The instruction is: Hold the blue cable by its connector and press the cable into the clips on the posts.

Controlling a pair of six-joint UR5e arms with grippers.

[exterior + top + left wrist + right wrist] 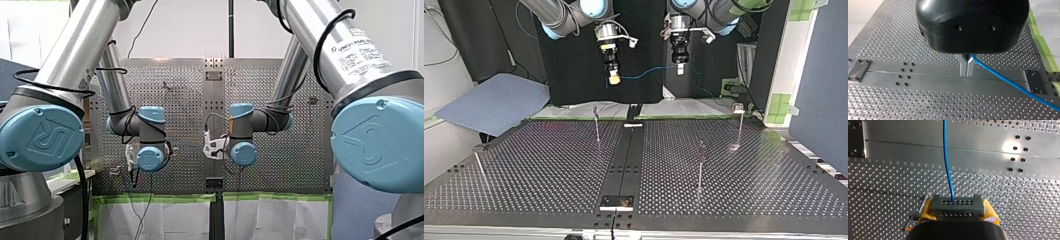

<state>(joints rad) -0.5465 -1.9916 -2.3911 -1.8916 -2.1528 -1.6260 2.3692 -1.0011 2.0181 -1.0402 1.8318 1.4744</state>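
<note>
The blue cable [644, 74] hangs in a shallow sag between my two grippers, high above the table's far edge in the top view. My right gripper [957, 201] is shut with its yellow pads [926, 210] on the grey connector block [958, 211], and the cable [947, 160] leaves that block ahead of it. My left gripper [967, 74] has its metal fingers shut on the cable [1008, 83], which trails off to one side. In the top view my right gripper [614, 77] is at the left and my left gripper [680, 67] at the right.
Several thin posts with clips stand on the perforated table [549, 165]: one left of centre [596, 125], one right of centre [701, 165], one at the far right [739, 122], and a leaning one at the left edge [479, 167]. A dark plate [616, 201] sits near the front edge.
</note>
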